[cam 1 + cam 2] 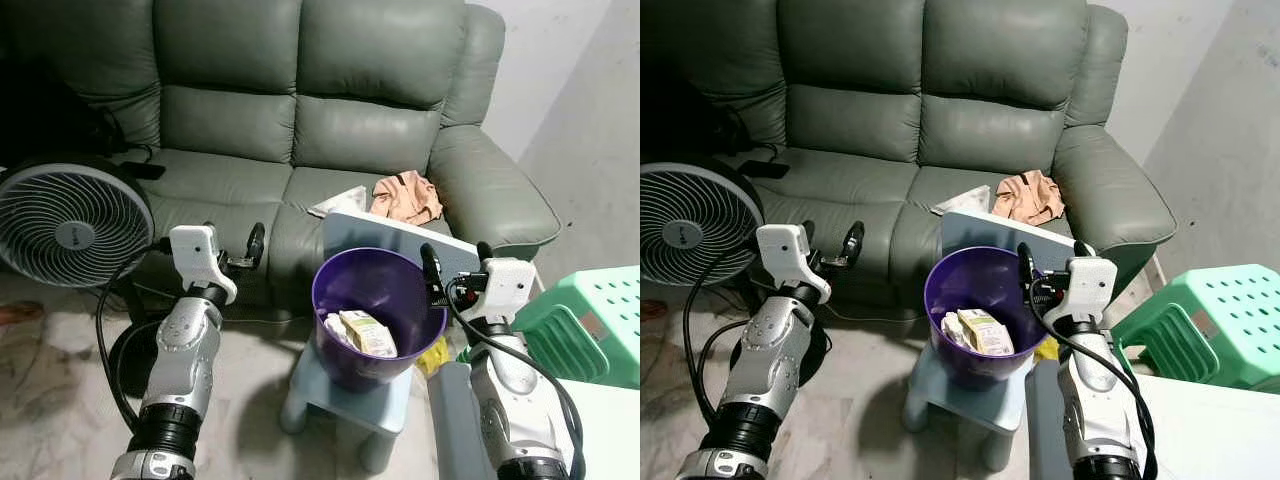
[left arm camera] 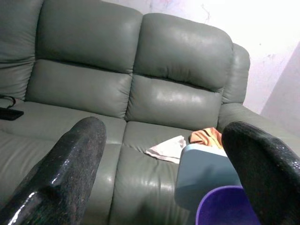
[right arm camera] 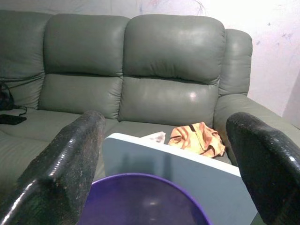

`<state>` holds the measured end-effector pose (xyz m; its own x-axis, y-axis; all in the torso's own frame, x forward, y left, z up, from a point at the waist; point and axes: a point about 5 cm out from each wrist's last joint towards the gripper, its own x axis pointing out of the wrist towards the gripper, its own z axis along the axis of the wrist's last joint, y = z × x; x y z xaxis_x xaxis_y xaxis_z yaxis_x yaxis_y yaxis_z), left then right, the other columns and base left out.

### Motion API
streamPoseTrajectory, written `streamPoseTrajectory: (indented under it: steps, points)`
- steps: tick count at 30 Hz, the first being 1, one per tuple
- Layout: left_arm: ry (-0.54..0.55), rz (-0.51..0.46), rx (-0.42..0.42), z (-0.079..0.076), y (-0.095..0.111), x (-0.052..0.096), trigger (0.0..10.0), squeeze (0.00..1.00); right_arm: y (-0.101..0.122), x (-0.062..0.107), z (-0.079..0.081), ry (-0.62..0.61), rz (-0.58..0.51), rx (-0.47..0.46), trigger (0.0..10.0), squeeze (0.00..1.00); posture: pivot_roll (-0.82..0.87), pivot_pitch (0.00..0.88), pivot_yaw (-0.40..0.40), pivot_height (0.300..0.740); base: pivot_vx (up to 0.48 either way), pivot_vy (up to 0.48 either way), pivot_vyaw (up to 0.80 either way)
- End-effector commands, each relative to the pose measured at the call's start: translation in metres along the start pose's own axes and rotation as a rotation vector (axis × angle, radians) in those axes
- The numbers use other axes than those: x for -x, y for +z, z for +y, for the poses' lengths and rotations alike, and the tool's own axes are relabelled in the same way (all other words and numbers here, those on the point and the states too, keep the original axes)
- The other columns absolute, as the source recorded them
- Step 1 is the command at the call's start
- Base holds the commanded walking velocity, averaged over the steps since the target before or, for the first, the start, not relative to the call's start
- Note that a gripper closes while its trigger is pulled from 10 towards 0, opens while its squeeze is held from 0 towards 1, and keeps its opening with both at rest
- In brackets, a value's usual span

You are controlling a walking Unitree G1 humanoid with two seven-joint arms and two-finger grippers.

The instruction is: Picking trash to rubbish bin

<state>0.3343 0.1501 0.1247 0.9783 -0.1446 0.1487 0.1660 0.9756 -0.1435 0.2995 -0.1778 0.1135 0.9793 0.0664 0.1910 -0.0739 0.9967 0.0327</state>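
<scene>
A purple rubbish bin [image 1: 378, 292] stands on a small light-blue stool [image 1: 350, 400] in front of a grey-green sofa [image 1: 300, 130]. Inside it lie a yellowish carton [image 1: 368, 333] and other scraps. On the sofa seat lie a crumpled peach wrapper [image 1: 405, 197] and a white paper scrap [image 1: 342, 201]. My left gripper [image 1: 233, 240] is open and holds nothing, raised left of the bin before the sofa's front. My right gripper [image 1: 457, 258] is also open and holds nothing, at the bin's right rim. The right wrist view looks over the bin [image 3: 140, 199] toward the wrapper [image 3: 197, 139].
A round fan [image 1: 70, 225] stands at the left, with its cable on the floor. A green plastic stool [image 1: 590, 320] and a white surface [image 1: 600, 430] are at the right. A light-blue board [image 1: 390, 238] leans behind the bin. A black device [image 1: 140, 168] lies on the sofa's left seat.
</scene>
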Motion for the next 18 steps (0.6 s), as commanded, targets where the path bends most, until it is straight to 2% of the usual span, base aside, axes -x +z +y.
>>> streamPoseTrajectory:
  steps: [1, 10, 18]
  points:
    - [-0.002, -0.004, 0.006, -0.0007, 0.0008, -0.0015, 10.0, 0.00, 0.0009, -0.0018, 0.0002, -0.006, 0.000, 0.001, 10.0, 0.00, -0.01, 0.000, -0.073, 0.740, 0.000, 0.000, 0.00]
    - [0.000, 0.004, 0.011, 0.0000, -0.0005, -0.0004, 10.0, 0.00, -0.0007, -0.0009, 0.0002, -0.003, 0.006, 0.000, 10.0, 0.00, 0.00, 0.000, -0.076, 0.740, 0.000, 0.000, 0.00]
    - [0.005, 0.002, 0.009, 0.0008, -0.0007, -0.0001, 10.0, 0.00, -0.0005, -0.0017, 0.0012, 0.002, 0.006, 0.001, 10.0, 0.00, 0.00, 0.000, -0.077, 0.740, 0.000, 0.305, 0.00]
